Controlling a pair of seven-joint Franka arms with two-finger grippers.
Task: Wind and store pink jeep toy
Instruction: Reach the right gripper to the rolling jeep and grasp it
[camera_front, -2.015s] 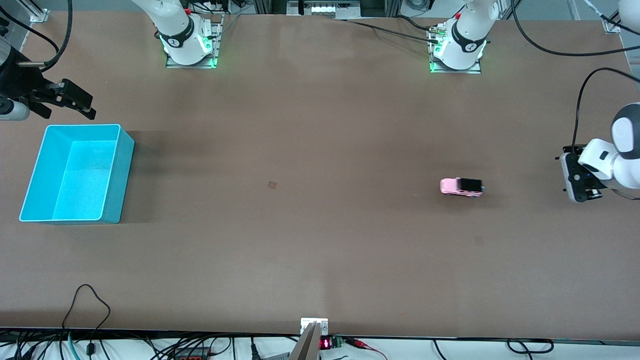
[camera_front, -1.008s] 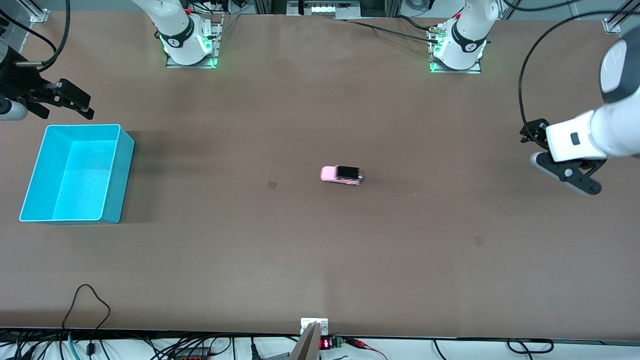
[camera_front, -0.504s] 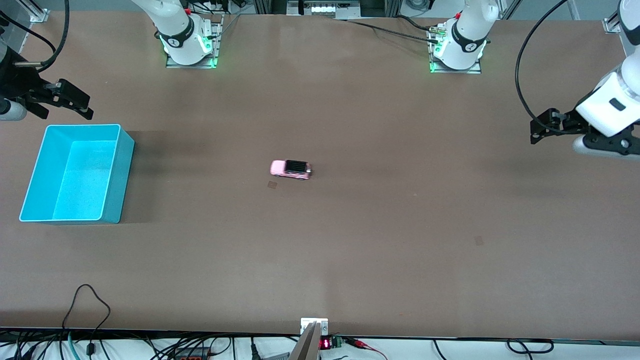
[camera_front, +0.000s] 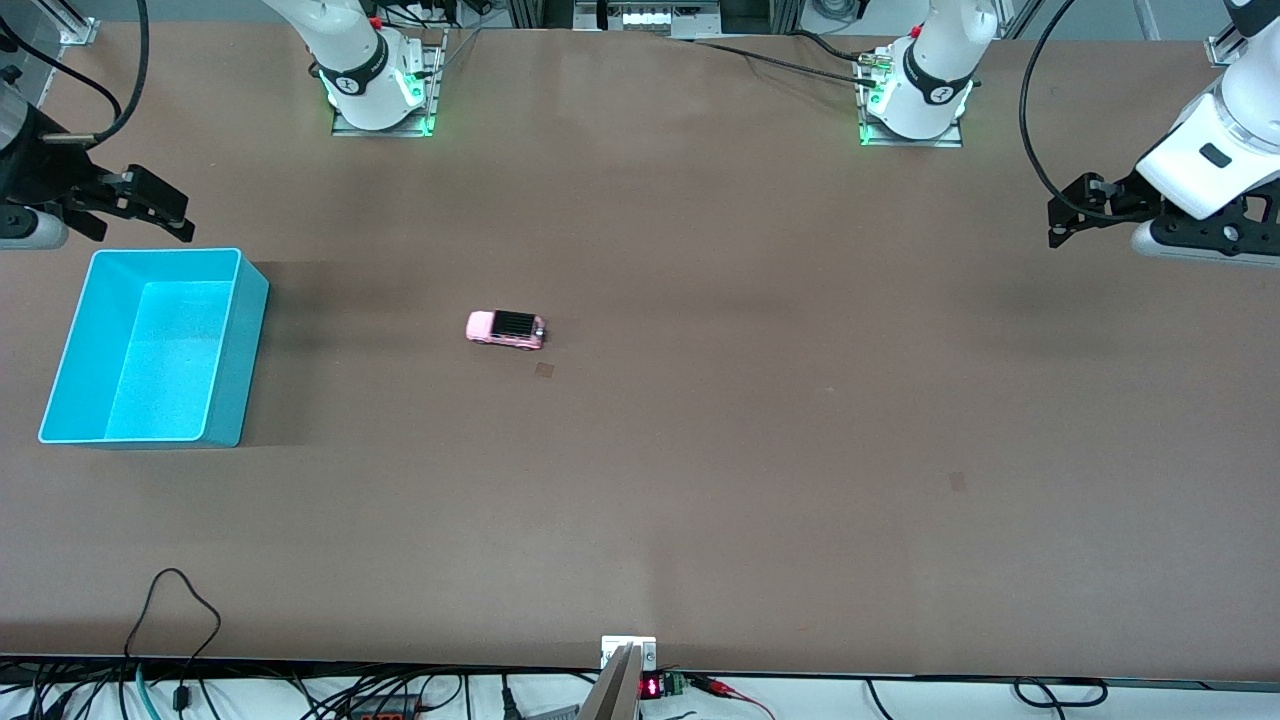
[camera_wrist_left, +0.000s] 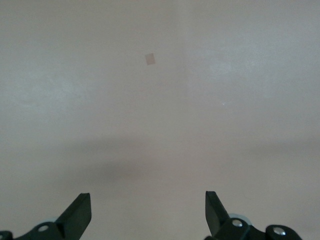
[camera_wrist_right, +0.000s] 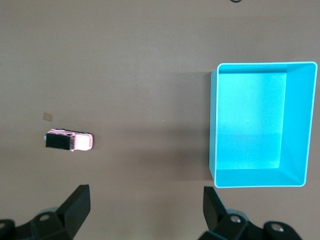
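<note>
Sitting out on the open brown surface (camera_front: 700, 480), the pink jeep toy (camera_front: 505, 328) is on its wheels, black ribbed roof up, roughly mid-depth and a bit toward the right arm's end. Nothing is touching it. Just beside it, slightly nearer the front camera, there's a small square mark (camera_front: 544, 369) on the surface.

Over at the right arm's end sits a cyan bin (camera_front: 235, 345), empty inside, well apart from the jeep. The right hand (camera_front: 172, 212) hangs in the air near the bin's corner that's farther from the front camera, fingers spread wide with nothing in them. From its wrist camera you get the bin (camera_wrist_right: 214, 125) and the jeep (camera_wrist_right: 70, 141) both below it.

The left hand (camera_front: 1063, 224) is way over at the left arm's edge of the surface, up in the air, also open and empty, with bare surface and another little square mark (camera_wrist_left: 150, 59) under it.
</note>
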